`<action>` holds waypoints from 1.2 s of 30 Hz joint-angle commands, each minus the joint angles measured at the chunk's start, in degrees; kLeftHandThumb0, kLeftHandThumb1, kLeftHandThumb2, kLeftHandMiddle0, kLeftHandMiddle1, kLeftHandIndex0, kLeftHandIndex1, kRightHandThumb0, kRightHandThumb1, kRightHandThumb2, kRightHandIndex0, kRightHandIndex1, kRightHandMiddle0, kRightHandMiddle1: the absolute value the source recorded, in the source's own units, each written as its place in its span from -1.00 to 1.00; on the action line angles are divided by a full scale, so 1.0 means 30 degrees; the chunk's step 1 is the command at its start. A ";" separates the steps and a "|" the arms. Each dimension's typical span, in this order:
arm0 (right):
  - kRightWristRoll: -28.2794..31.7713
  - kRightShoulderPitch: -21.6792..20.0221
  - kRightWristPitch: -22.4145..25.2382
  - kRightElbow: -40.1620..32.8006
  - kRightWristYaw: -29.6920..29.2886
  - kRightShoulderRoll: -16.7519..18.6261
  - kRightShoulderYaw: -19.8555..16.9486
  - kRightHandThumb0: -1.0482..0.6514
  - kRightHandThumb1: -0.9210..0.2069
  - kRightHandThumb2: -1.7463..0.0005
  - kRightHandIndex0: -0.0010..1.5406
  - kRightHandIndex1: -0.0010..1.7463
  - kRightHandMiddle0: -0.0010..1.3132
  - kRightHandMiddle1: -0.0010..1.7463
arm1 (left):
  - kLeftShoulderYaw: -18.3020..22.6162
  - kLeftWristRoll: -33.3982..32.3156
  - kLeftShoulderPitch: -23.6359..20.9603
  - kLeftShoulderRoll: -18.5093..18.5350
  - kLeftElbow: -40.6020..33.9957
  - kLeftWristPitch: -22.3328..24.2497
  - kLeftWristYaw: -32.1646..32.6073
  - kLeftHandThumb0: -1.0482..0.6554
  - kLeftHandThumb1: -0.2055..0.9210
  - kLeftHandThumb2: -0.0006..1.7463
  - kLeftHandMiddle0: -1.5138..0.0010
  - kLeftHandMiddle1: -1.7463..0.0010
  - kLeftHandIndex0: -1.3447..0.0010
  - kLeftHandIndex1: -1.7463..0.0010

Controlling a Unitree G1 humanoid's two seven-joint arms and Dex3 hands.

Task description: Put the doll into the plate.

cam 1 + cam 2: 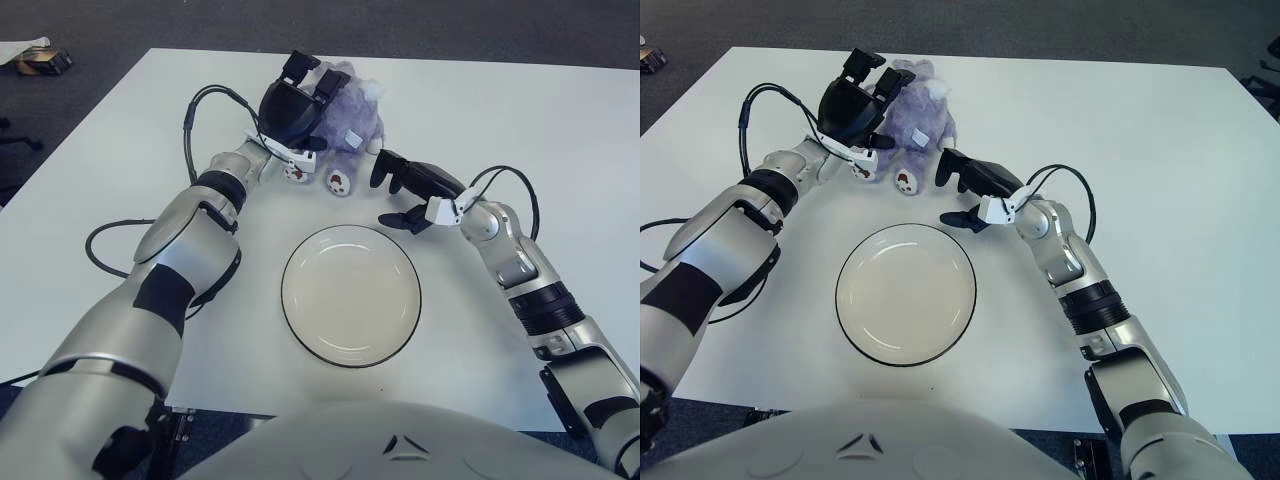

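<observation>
The purple plush doll (352, 122) sits at the far middle of the white table (560, 130), its two feet pointing toward me. My left hand (296, 100) is pressed against the doll's left side, its dark fingers (328, 80) held open beside the head. The white plate (350, 296) with a dark rim lies nearer to me, holding nothing. My right hand (400, 195) hovers open between the doll and the plate's far right rim, with its thumb tip close to the rim. It holds nothing.
Black cables loop from both wrists, one (195, 110) on the left and one (515, 185) on the right. A small object (40, 62) lies on the floor past the table's far left corner.
</observation>
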 commanded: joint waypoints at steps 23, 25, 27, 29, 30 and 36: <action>0.0076 0.0254 -0.1012 0.0464 -0.0855 0.0040 -0.0739 0.23 -0.66 0.10 -0.46 0.86 -0.86 1.00 | 0.1355 -0.2390 -0.0336 0.0186 -0.0087 -0.0368 -0.7144 -0.26 0.02 0.20 1.00 0.27 1.00 0.07; 0.0075 0.0216 -0.1146 0.0592 -0.0819 -0.0009 -0.0720 0.23 -0.69 0.12 -0.48 0.85 -0.87 1.00 | 0.1289 -0.2331 -0.0320 0.0182 -0.0092 -0.0219 -0.7054 -0.27 0.06 0.20 1.00 0.25 1.00 0.06; 0.0083 0.0203 -0.1238 0.0647 -0.0745 -0.0055 -0.0718 0.23 -0.73 0.17 -0.49 0.85 -0.89 1.00 | 0.1210 -0.2253 -0.0315 0.0165 -0.0094 0.0000 -0.7001 -0.28 0.09 0.18 1.00 0.24 1.00 0.05; 0.0089 0.0202 -0.1281 0.0650 -0.0660 -0.0097 -0.0718 0.23 -0.77 0.20 -0.51 0.84 -0.90 1.00 | 0.1144 -0.2189 -0.0320 0.0134 -0.0095 0.0262 -0.6994 -0.30 0.10 0.17 1.00 0.24 1.00 0.06; 0.0085 0.0194 -0.1306 0.0661 -0.0610 -0.0129 -0.0706 0.23 -0.79 0.22 -0.51 0.84 -0.91 1.00 | 0.1119 -0.2166 -0.0323 0.0098 -0.0087 0.0491 -0.7024 -0.30 0.11 0.16 1.00 0.24 1.00 0.06; 0.0131 0.0235 -0.1366 0.0650 -0.0523 -0.0158 -0.0729 0.23 -0.86 0.28 -0.53 0.84 -0.94 1.00 | 0.1174 -0.2302 -0.0242 -0.0208 -0.0045 0.1690 -0.7348 -0.42 0.23 0.04 1.00 0.29 1.00 0.13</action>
